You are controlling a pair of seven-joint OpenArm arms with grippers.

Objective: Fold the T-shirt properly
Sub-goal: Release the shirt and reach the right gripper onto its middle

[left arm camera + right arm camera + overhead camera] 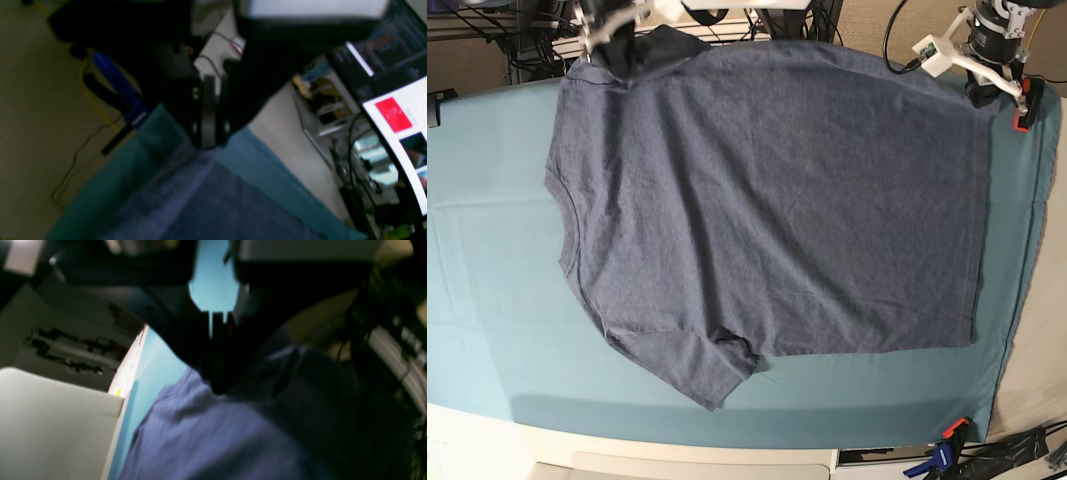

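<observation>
The slate blue-grey T-shirt [767,200] is partly on the teal table cloth [487,250], its far edge held up by both my grippers, collar to the left, hem to the right, one sleeve pointing to the near edge. At the far right corner, my left gripper [983,97] is shut on the hem corner; in the left wrist view its jaws [208,141] pinch the fabric edge [206,200]. At the far left, my right gripper [612,50] is shut on the far sleeve. The right wrist view shows that gripper [217,386] closed on bunched blue cloth [200,433]. No lettering shows.
An orange clamp [1024,110] holds the cloth at the far right edge; a blue and orange clamp [947,445] sits at the near right corner. Beyond the table are monitors [393,100], shelves and floor cables [90,96].
</observation>
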